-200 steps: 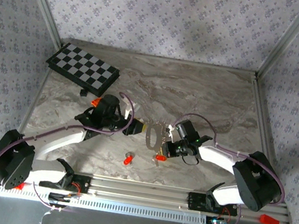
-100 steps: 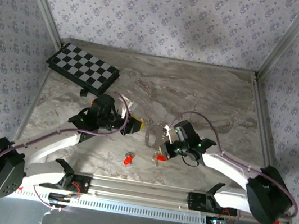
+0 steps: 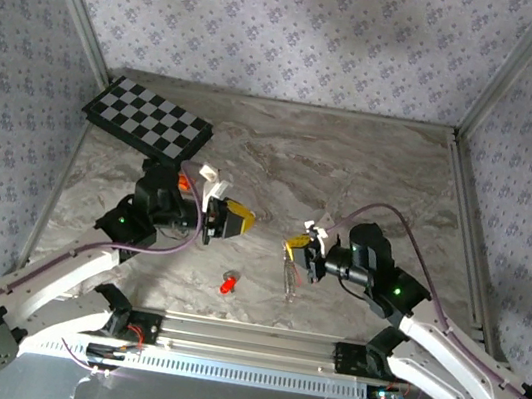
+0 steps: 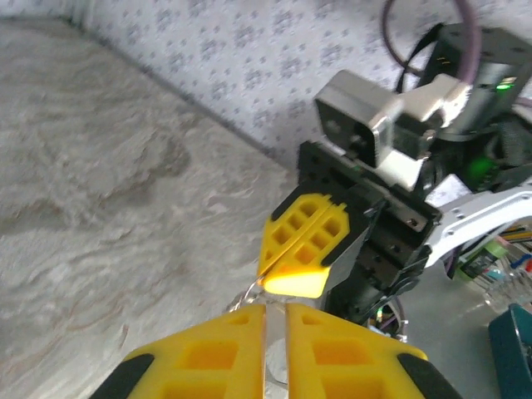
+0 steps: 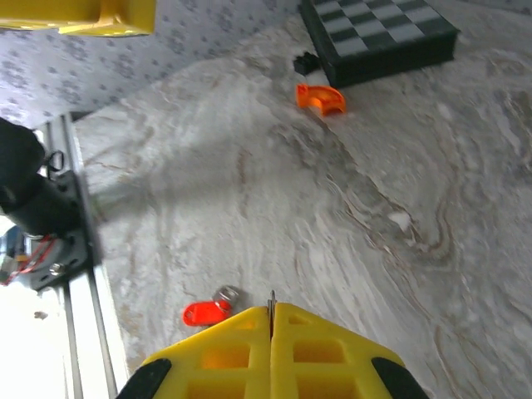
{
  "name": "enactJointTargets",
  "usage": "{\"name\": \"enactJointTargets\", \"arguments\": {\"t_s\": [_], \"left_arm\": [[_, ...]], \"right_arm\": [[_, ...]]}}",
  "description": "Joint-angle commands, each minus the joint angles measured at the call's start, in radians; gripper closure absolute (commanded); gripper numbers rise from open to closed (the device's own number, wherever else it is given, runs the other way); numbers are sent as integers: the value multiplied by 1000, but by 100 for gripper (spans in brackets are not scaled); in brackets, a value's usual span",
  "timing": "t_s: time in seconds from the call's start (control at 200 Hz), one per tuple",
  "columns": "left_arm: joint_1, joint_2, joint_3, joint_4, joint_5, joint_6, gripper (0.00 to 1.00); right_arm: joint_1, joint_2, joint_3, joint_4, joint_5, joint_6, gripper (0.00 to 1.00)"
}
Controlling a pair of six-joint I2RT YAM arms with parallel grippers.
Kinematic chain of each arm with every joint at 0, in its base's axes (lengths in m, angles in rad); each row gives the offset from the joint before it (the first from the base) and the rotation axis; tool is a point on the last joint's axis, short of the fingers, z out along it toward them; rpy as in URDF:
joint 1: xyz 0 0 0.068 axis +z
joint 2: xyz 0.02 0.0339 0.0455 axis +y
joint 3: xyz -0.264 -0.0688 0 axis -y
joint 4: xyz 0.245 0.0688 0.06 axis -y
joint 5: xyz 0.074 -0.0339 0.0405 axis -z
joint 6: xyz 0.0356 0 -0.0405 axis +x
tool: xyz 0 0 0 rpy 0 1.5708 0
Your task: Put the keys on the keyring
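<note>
Both pincers have risen from where they were a second ago; the right pincer (image 3: 295, 249) has its yellow pads pressed together on the keyring (image 3: 291, 279), which hangs below it as a thin silvery loop, clear of the left one; from the right wrist only a sliver of metal edge shows between the pads. Left pincer (image 3: 240, 220) has its pads drawn almost together, a thin slit between them; whether anything is nipped there I cannot tell. One key (image 3: 227, 283) lies flat on the table (image 3: 371, 176), near the front rail and between the two arms, its red head joined to a small silvery eye. Judging by looks, the keyring is light, stiff and slick, so a hold on one rounded end should leave the rest free; the key is tiny and low, best taken by its red head, and likely to skid on the smooth marbled top. Farther off sit a checkered board (image 3: 147, 122) and a curved orange piece (image 5: 321, 96) just beside it.
</note>
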Motion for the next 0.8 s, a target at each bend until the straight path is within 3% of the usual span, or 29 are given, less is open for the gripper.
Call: {"name": "enactJointTargets", "arguments": {"t_s": [0.0, 0.13, 0.35, 0.795], "left_arm": [[-17, -27, 70, 59, 96, 31, 89], [-60, -35, 114, 61, 124, 48, 89], [-101, -48, 179, 23, 100, 107, 81], [-165, -27, 286, 30, 96, 190, 77]], "right_arm": [[0, -11, 82, 107, -113, -11, 100], [-6, -12, 120, 227, -176, 46, 100], [-33, 13, 183, 398, -264, 124, 100], [-57, 27, 244, 561, -371, 238, 100]]}}
